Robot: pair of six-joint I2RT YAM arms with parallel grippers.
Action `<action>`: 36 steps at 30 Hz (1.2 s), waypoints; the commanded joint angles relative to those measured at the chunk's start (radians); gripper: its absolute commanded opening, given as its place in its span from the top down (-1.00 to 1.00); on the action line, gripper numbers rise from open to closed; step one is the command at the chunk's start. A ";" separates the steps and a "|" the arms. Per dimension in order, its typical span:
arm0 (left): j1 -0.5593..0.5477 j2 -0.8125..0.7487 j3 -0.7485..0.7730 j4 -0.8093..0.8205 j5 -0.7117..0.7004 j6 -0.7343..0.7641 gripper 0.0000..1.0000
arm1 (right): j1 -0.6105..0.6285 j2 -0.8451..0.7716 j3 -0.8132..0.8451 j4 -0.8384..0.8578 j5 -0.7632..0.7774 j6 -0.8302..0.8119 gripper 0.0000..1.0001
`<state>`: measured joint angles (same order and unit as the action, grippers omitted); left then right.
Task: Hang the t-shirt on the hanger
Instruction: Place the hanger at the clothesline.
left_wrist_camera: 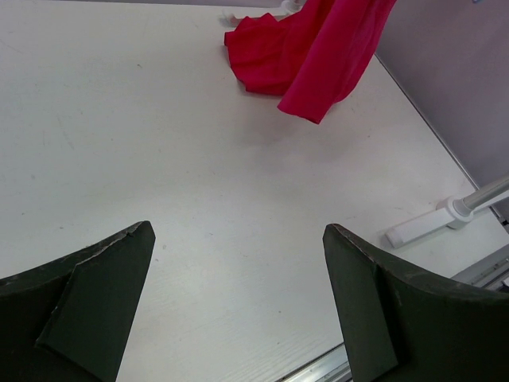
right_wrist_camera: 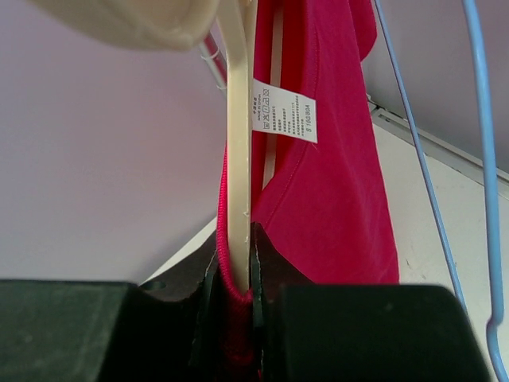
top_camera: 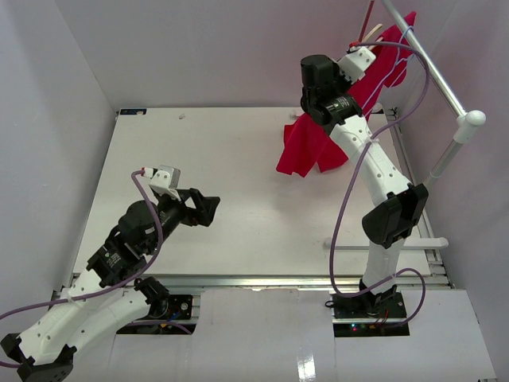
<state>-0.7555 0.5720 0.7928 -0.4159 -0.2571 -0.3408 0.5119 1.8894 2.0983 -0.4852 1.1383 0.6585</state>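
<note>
The red t-shirt (top_camera: pixel 318 143) hangs from up by the rail at the back right, its lower end resting on the table. My right gripper (top_camera: pixel 372 49) is raised there. In the right wrist view it (right_wrist_camera: pixel 238 256) is shut on the tan wooden hanger (right_wrist_camera: pixel 238 159), with the shirt's ribbed collar pinched against the wood. The t-shirt (right_wrist_camera: pixel 334 199) drapes to the right of the hanger, its white tag (right_wrist_camera: pixel 285 110) showing. My left gripper (top_camera: pixel 208 208) hovers high over the table at the left, open (left_wrist_camera: pixel 238 239) and holding nothing. The t-shirt (left_wrist_camera: pixel 310 56) lies well ahead of it.
A metal rail (top_camera: pixel 425 56) on a white post (top_camera: pixel 449 155) stands along the right edge, with its foot (top_camera: pixel 390 244) on the table. A thin light-blue wire hanger (right_wrist_camera: pixel 477 119) hangs just right of the shirt. Grey walls enclose the table on three sides.
</note>
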 commanded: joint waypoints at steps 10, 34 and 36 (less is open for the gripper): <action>0.000 -0.025 -0.054 0.060 0.100 -0.004 -0.96 | -0.119 0.062 0.125 0.154 0.005 0.025 0.85; -0.001 -0.090 -0.150 0.100 0.200 -0.006 -0.96 | -0.187 0.148 0.222 0.208 -0.096 0.263 0.85; 0.001 -0.088 -0.158 0.110 0.210 -0.004 -0.96 | -0.190 0.150 0.222 0.215 -0.123 0.262 0.85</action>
<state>-0.7555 0.4815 0.6559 -0.3371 -0.0814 -0.3559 0.3480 2.0406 2.2559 -0.4025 1.0295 0.8642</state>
